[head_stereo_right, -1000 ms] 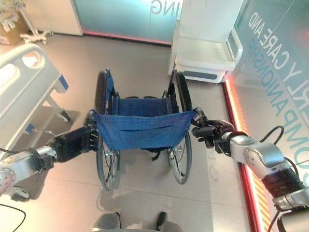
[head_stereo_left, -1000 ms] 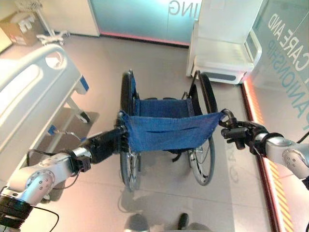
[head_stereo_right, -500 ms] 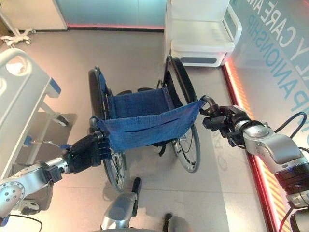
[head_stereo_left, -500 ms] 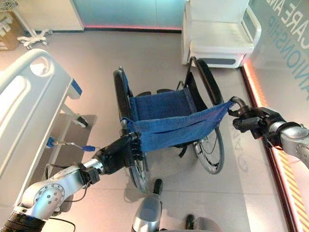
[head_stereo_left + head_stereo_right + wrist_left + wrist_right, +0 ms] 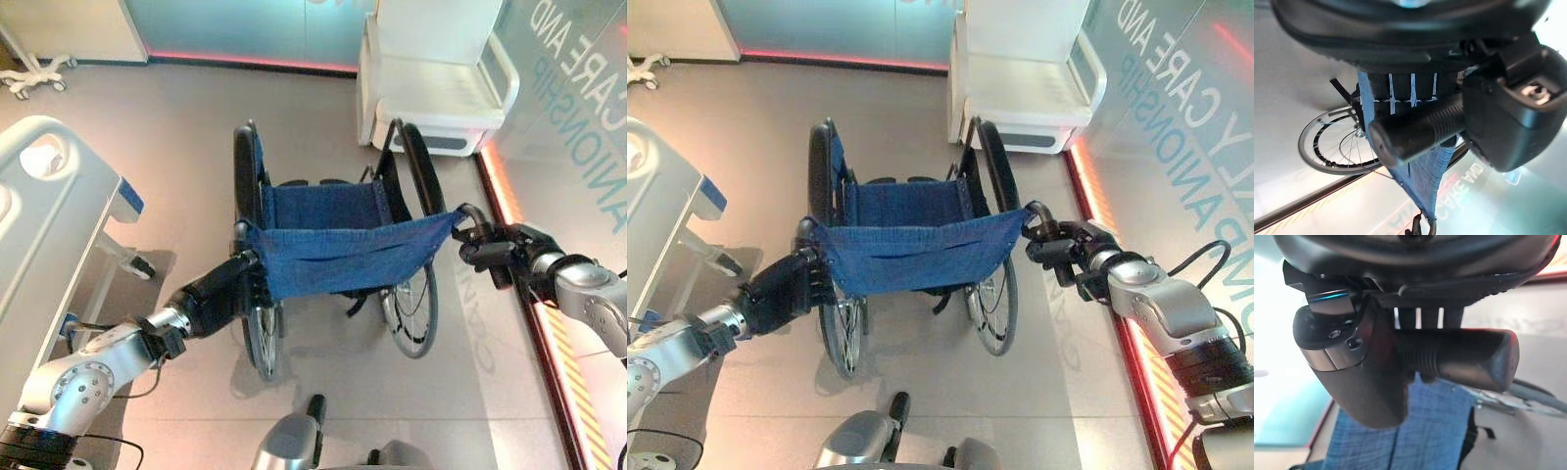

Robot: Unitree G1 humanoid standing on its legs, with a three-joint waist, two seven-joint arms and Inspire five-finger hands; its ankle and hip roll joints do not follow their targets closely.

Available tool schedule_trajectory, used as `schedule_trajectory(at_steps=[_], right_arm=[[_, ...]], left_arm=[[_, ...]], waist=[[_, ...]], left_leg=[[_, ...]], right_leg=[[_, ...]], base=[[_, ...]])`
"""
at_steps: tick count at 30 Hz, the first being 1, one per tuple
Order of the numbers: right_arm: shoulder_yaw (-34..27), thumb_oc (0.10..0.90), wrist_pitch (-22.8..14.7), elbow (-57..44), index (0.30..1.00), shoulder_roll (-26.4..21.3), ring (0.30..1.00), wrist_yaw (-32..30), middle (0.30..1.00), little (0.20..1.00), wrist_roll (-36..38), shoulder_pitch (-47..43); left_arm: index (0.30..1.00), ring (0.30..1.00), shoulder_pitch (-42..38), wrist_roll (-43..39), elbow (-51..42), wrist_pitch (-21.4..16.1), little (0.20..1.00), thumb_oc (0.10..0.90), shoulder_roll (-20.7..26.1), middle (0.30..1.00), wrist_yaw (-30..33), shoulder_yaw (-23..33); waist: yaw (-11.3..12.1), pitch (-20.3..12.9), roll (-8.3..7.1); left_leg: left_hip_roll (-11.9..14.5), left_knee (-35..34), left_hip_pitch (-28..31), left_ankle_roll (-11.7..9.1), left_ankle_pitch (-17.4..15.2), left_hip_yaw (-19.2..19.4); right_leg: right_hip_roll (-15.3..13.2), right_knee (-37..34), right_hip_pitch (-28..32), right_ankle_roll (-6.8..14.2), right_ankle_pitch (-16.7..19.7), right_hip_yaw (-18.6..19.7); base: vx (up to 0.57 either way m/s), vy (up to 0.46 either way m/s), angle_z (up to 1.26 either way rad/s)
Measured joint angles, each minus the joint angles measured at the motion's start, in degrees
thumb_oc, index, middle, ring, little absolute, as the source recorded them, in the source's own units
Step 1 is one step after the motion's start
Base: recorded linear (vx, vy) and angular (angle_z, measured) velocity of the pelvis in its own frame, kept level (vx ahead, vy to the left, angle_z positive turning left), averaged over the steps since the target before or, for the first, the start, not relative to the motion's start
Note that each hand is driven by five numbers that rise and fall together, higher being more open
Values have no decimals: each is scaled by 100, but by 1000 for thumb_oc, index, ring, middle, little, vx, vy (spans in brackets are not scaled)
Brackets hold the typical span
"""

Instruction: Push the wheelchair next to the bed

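Nearest to you, your left hand (image 5: 217,294) sits at the lower left of the left eye view, its fingers curled round the wheelchair's left push handle (image 5: 1415,129). In the left wrist view the ribbed black grip runs across the palm with its blunt end sticking out past the thumb. At the middle right of the same head view, your right hand (image 5: 503,251) is wrapped round the right push handle (image 5: 1459,357). In the right wrist view the thumb (image 5: 1352,367) crosses the ribbed grip while the fingers clamp it from above.

Between your two hands stretches the blue fabric backrest (image 5: 343,257) of the wheelchair (image 5: 333,245), which stands in the centre of the frame on the grey floor (image 5: 176,127), facing away from you. Its seat (image 5: 323,206) is the same blue cloth, and its large spoked wheels (image 5: 416,304) rest on the floor at either side.

The bed (image 5: 44,225), white with a rounded end board, lies along the left edge of the frame. The wheelchair stands to its right, apart from it, with bare floor between them.

Farther off, a white chair (image 5: 431,88) with armrests stands at the upper right, just beyond the wheelchair's right wheel, against a teal glass wall (image 5: 245,24) running across the top.
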Motion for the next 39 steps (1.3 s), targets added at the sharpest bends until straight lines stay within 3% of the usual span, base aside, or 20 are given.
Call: schedule_trajectory(at_steps=[4,6,8,9,11,12,14,16,17,20,22,23,27,28,29,32,34,36,38,39], right_arm=[[-8,400,18,-60,300,-14,300,0,300,300,4,-101],[-7,400,224,-190,300,-75,300,-1,300,300,66,-102],[-6,400,288,-205,300,-67,300,-2,300,300,103,-88],[-5,400,319,-211,300,-65,300,-1,300,300,144,-46],[-8,400,351,-149,300,-90,300,-2,300,300,280,-90],[-8,400,391,-151,300,-149,300,-1,300,300,300,-95],[-18,400,397,-90,300,-224,300,40,300,300,326,-146],[13,400,403,-10,300,-316,300,234,300,300,342,-329],[21,400,401,25,300,-334,300,296,300,300,337,-420],[225,400,383,80,300,-306,300,360,300,300,338,-565],[302,400,376,71,300,-304,300,345,300,300,327,-585],[299,400,379,56,300,-321,300,342,300,300,322,-619],[345,400,398,193,300,-310,300,340,300,300,309,-674],[415,400,395,224,300,-294,300,342,300,300,267,-712],[422,400,332,344,300,-158,300,325,300,300,188,-708],[486,400,194,387,300,192,300,208,300,300,5,-771],[494,400,179,383,300,321,300,206,300,300,-78,-762],[483,400,151,364,300,468,300,207,300,300,-215,-772],[407,400,148,284,300,357,300,272,300,300,-238,-671],[382,400,143,276,300,349,300,291,300,300,-243,-648]], left_arm=[[300,300,-131,77,129,-6,300,400,15,300,-8,-1],[300,300,-116,190,164,-7,300,400,1,300,-56,-1],[300,300,-101,215,173,-27,300,400,18,300,-73,0],[300,300,-96,215,172,-45,300,400,86,300,-96,0],[300,300,1,213,48,-128,300,400,56,300,-82,53],[300,300,27,212,-66,-153,300,400,89,300,-68,74],[300,300,276,200,-360,-188,300,400,26,300,-72,199],[300,300,518,174,-508,-188,300,400,7,300,-132,406],[300,300,556,174,-546,-189,300,400,1,300,-122,419],[300,300,774,241,-472,-181,300,400,-34,300,-34,421],[300,300,826,271,-425,-160,300,400,-194,300,10,403],[300,300,825,270,-441,-161,300,400,-186,300,7,410],[300,300,835,256,-463,-154,300,400,-154,300,-41,338],[300,300,907,254,-487,-155,300,400,-168,300,-82,318],[300,300,918,257,-418,-158,300,400,-217,300,-137,312],[300,300,914,392,-447,-302,300,400,-138,300,-25,461],[300,300,905,502,-432,-332,300,400,-131,300,74,527],[300,300,902,505,-411,-331,300,400,-137,300,189,548],[300,300,879,473,-445,-332,300,400,-141,300,163,572],[300,300,880,459,-450,-332,300,400,-141,300,126,573]], waist=[[-329,22,-18],[-416,34,-129],[-406,49,-271],[-391,40,-447],[-426,37,-415],[-457,29,-448],[-418,25,-399],[-290,29,-406],[-222,26,-401],[-14,31,-418],[18,40,-434],[49,60,-481],[111,56,-493],[227,-19,-230],[202,-72,-139],[469,-77,-427],[619,-30,-608],[610,-21,-587],[602,-92,-697],[649,-113,-656]], left_leg=[[-148,-7,107,-74,-194,-610],[-233,243,208,-141,-517,-838],[-284,444,287,-234,-790,-953],[-291,649,306,-355,-1051,-1028],[142,821,300,-553,-1321,-930],[355,1036,306,-695,-1404,-668],[513,1800,131,-819,-1575,-83],[579,2345,-80,-1064,-1551,-64],[580,3101,-480,-1348,-1358,-48],[367,4270,-992,-1728,-31,-120],[63,4763,-1456,-1399,-110,-60],[-45,4373,-1590,-1062,-312,125],[-79,1111,-1053,-886,-206,534],[218,205,-692,-1126,177,531],[349,111,-623,-840,314,586],[466,111,-447,-576,168,1196],[326,685,-468,-577,-147,1409],[278,1822,-974,-556,-545,1432],[-107,1285,-1151,-564,-610,1244],[-120,1040,-1068,-377,-426,1217]], right_leg=[[-450,-820,-789,456,1046,387],[-848,-1985,-708,725,1793,369],[-1053,-2387,-497,736,1982,347],[-1175,-2337,-246,736,1979,309],[-928,-1899,-182,738,2271,185],[-805,-1629,-220,499,2327,174],[-587,-1147,-281,239,1935,153],[-490,-604,-476,76,1539,-152],[-460,-481,-456,38,1467,-167],[-501,-586,-77,-172,1367,-324],[-564,-1009,300,-237,1315,-306],[-565,-1248,444,-185,1347,-251],[-503,-1611,874,-7,1197,258],[-263,-1587,996,119,1037,430],[-135,-1627,1068,135,984,532],[86,-697,881,-175,575,167],[115,-1268,1336,-403,463,176],[134,-1827,1822,-261,563,378],[57,-1767,1887,-222,374,590],[100,-1626,1875,-208,292,628]], base=[[564,-257,73],[489,-207,69],[487,-210,58],[601,-226,96],[486,-159,109],[436,-159,87],[488,-254,60],[357,-226,8],[314,-187,-14],[399,-184,-17],[410,-92,21],[430,-38,15],[480,-6,1],[564,-14,-43],[587,-23,-73],[572,2,-49],[500,44,-20],[515,45,6],[528,26,11],[503,24,-35]])
